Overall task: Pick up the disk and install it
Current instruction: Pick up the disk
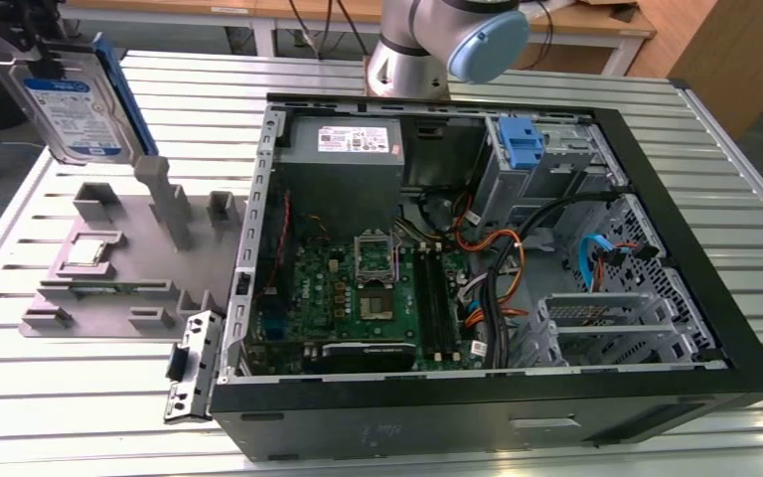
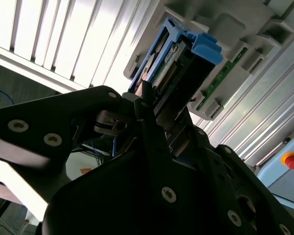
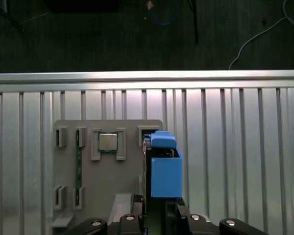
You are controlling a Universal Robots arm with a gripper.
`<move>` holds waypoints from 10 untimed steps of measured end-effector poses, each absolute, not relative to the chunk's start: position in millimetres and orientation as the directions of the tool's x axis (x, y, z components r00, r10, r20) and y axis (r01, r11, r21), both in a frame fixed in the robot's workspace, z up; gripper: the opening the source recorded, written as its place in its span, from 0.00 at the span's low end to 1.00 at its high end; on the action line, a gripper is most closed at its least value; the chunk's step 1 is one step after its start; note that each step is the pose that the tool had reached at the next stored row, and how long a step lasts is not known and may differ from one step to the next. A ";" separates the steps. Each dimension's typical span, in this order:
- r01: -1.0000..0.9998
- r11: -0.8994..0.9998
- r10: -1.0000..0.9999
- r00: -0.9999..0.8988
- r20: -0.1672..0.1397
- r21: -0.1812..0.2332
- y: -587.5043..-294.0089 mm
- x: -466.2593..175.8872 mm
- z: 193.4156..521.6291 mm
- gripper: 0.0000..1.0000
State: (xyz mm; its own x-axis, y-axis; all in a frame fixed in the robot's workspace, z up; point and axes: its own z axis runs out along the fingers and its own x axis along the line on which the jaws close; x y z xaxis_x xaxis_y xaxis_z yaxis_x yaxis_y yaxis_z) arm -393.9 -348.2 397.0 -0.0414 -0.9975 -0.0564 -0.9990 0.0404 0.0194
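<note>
The disk (image 1: 76,109), a silver hard drive with a white-and-blue label in a blue carrier, hangs upright in the air at the exterior view's far left. It is above the grey fixture plate (image 1: 103,214). My gripper (image 1: 37,55) is shut on its upper edge. In the first wrist view the blue carrier (image 3: 164,169) runs out from between my fingers (image 3: 137,201), over the fixture (image 3: 122,176). In the second wrist view the disk's connector end (image 2: 179,61) sticks out past my gripper (image 2: 159,110).
An open computer case (image 1: 488,402) lies on the slatted metal table (image 1: 699,119), with motherboard, cables and a drive cage (image 1: 594,318) inside. An upright blue latch (image 1: 520,139) stands at its back. The fixture holds a small silver chip (image 3: 108,142) and a green memory stick (image 3: 79,161).
</note>
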 end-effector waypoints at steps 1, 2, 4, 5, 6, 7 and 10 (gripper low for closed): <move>-0.999 0.040 -0.998 -0.041 -0.056 0.019 -348.1 -393.9 399.4 0.35; -0.999 0.040 -0.998 -0.041 -0.056 0.019 -348.2 -393.9 401.6 0.35; -0.999 0.040 -0.998 -0.041 -0.056 0.019 -348.1 -393.8 406.1 0.35; -0.999 0.040 -0.998 -0.041 -0.056 0.019 -348.2 -393.9 408.5 0.35; -0.999 0.040 -0.998 -0.041 -0.056 0.019 -348.2 -393.9 410.6 0.35; -0.999 0.040 -0.998 -0.041 -0.056 0.019 -348.1 -393.8 412.9 0.35; -0.999 0.040 -0.998 -0.041 -0.056 0.019 -348.1 -393.9 419.8 0.35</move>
State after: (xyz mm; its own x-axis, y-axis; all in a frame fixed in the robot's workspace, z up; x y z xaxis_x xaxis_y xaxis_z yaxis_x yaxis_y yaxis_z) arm -393.9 -348.1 419.8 -0.0414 -0.9975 -0.0564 -0.9990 0.0404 0.0194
